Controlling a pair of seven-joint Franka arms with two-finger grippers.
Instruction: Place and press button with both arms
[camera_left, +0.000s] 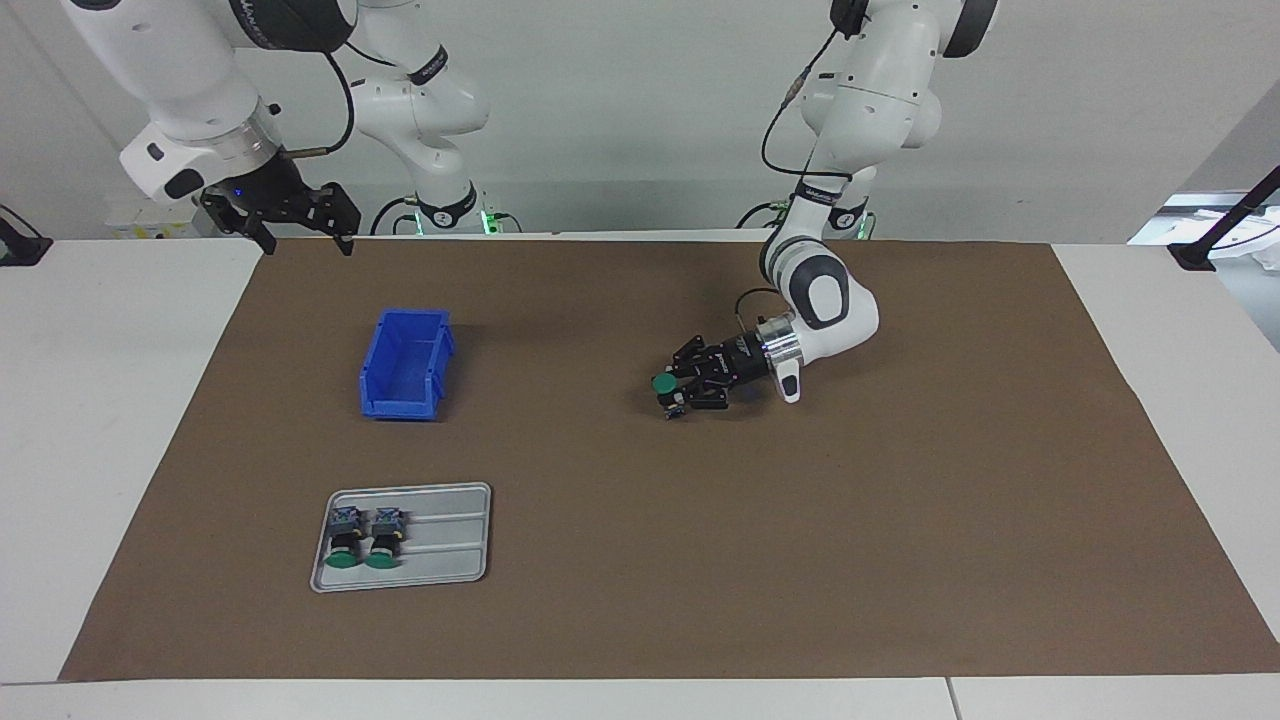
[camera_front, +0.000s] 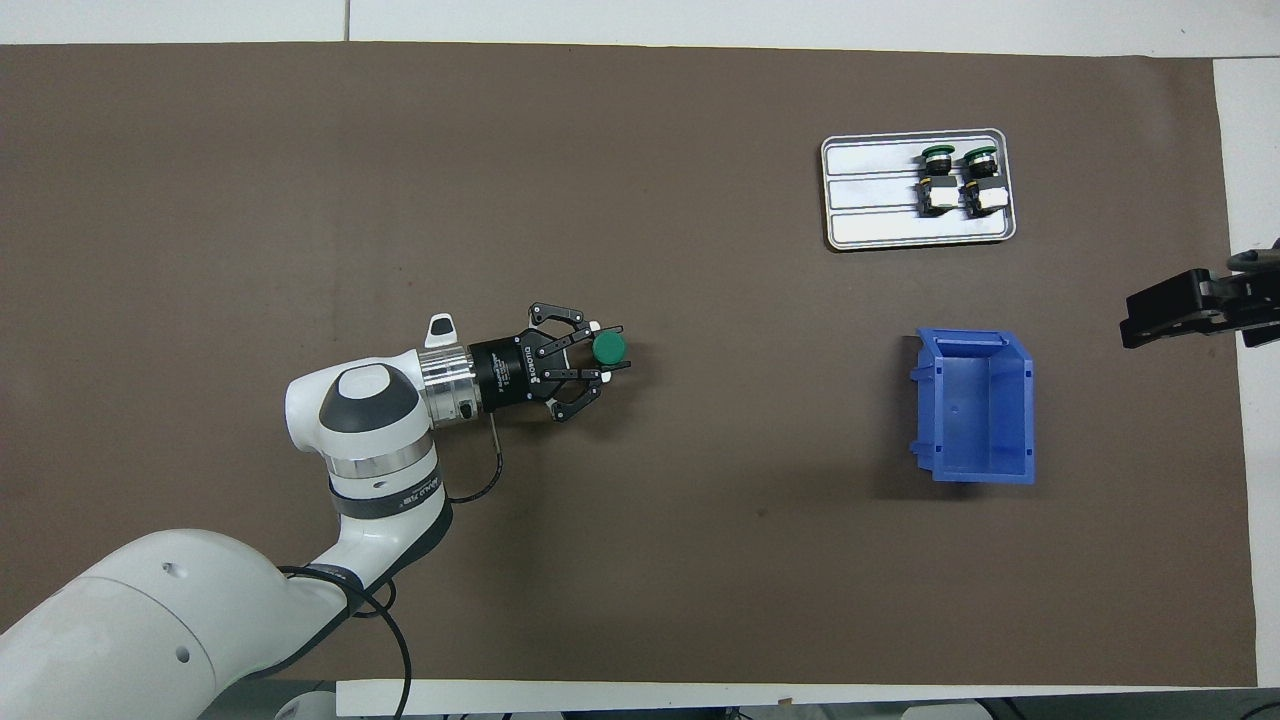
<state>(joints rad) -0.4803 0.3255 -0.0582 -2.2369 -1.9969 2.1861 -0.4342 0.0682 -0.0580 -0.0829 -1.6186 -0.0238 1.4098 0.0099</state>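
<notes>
Reading the scene: I use the blue bin (camera_left: 405, 363) on the brown mat (camera_left: 640, 600) as my landmark for every place below.
Button in hand: a green-capped button (camera_left: 664, 384) sits between the fingertips of the left tool (camera_left: 672, 392), low over the mat, well apart from the blue bin toward the left arm's end of the worktop (camera_left: 110, 420).
Left tool state: its fingers stand close on either side of the button; I cannot tell whether they are gripping it or have just let go.
Button contact: from the facing view its lower end looks to be at the mat or just above it; I cannot settle which.
Right tool: it hangs with fingers spread wide and empty (camera_left: 300, 225), over the mat's right-hand edge in the overhead view, beside the blue bin; that arm waits.
Spare buttons: two more (camera_left: 345, 538) (camera_left: 385, 536) lie side by side in a grey tray (camera_left: 455, 540), farther from the robots than the blue bin.
Step, as I judge it: the placing half, with the press not yet done.
Next move, as I judge it: set the button standing cap-up, clear the left tool, then bring the right tool over from beside the blue bin to press the cap squarely.
Writing: white lettering runs along the left tool's body, too small for me to read; nothing legible on the bin or tray.
</notes>
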